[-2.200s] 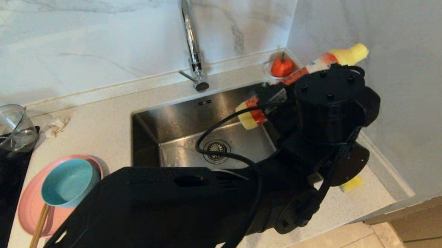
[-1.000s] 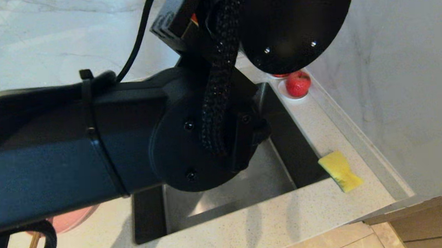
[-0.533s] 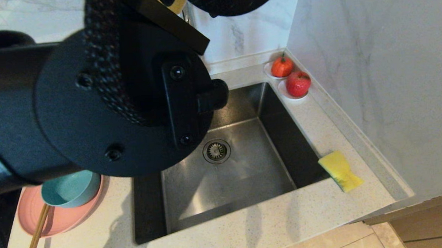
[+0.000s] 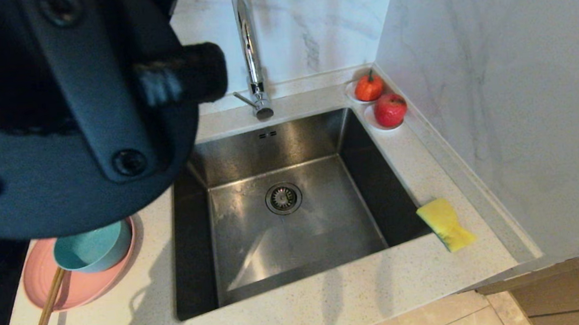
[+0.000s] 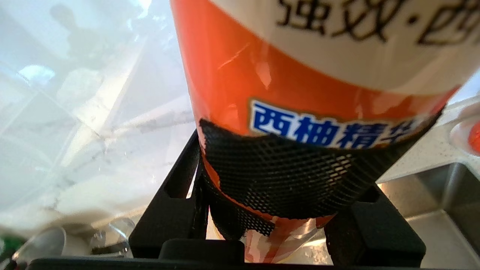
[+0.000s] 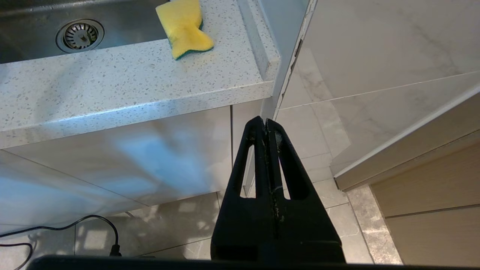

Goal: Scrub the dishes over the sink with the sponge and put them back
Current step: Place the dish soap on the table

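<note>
The yellow sponge (image 4: pixel 445 223) (image 6: pixel 183 26) lies on the counter at the sink's front right corner. The steel sink (image 4: pixel 249 149) holds nothing but its drain (image 4: pixel 283 198). On the counter left of the sink, the teal bowl (image 4: pixel 93 249) sits on the pink plate (image 4: pixel 83 289). My left arm (image 4: pixel 69 119) fills the upper left of the head view and hides its own gripper there. In the left wrist view my left gripper (image 5: pixel 285 180) is shut on an orange-labelled detergent bottle (image 5: pixel 300 75). My right gripper (image 6: pixel 265 122) hangs shut and holds nothing, just out past the counter's front edge.
A tall chrome faucet (image 4: pixel 250 50) stands behind the sink. Two small saucers with red fruit (image 4: pixel 370 88) (image 4: pixel 391 110) sit in the back right corner by the wall. Wooden chopsticks (image 4: pixel 47 309) lean on the plate. A marble wall closes off the right side.
My left arm has swung up and to the left with the bottle, uncovering the sink, faucet and fruit saucers. The sponge, bowl and plate have not moved.
</note>
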Controlling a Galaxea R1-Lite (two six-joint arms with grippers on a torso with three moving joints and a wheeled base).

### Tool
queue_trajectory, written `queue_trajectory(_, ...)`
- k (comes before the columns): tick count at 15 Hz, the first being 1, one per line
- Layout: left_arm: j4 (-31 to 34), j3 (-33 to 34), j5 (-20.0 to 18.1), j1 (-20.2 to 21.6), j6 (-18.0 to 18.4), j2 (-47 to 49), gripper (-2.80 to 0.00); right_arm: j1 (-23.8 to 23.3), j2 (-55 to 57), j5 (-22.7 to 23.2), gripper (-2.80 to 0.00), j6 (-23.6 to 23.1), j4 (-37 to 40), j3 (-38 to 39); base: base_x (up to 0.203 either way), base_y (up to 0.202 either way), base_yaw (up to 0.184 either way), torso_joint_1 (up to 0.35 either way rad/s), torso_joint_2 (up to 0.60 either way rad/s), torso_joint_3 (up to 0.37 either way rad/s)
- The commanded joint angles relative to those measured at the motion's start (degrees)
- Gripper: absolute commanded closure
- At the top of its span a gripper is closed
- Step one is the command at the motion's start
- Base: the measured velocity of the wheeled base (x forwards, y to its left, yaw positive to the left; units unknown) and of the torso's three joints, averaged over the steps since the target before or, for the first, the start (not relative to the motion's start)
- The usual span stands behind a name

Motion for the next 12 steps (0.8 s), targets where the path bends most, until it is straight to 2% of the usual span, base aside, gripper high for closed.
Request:
queue_trajectory(1,2.4,-0.1,-0.1,0.0,-1.0,-2.1,0.0,-0.1,0.0,0.0,0.0,0.0,0.0,0.0,0.0,0.0,0.0,0.0,0.0,0.0)
queue_trajectory(3,7.4,-0.2,-2.2,0.6,-2.3,-4.4,0.0,-0.1,0.1,0.0,0.0,0.0,0.0,0.0,0.0,0.0,0.0,0.0,0.0,0.0)
queue_trajectory(5,14.5,-0.3,-6.6,1.5,-6.1,-6.5,0.0,-0.1,0.1,0.0,0.0,0.0,0.0,0.0,0.0,0.0,0.0,0.0,0.0,0.0)
queue_trajectory(8,26.8,-0.3,-15.1,2.7,-17.0,-9.3,0.0,0.0,0.1,0.0,0.0,0.0,0.0,0.0,0.0,0.0,0.0,0.0,0.0,0.0)
queue_trajectory(12,37.4,-0.3,-23.0,5.6,-33.9,-11.8,0.0,0.0,0.1,0.0,0.0,0.0,0.0,0.0,0.0,0.0,0.0,0.0,0.0,0.0)
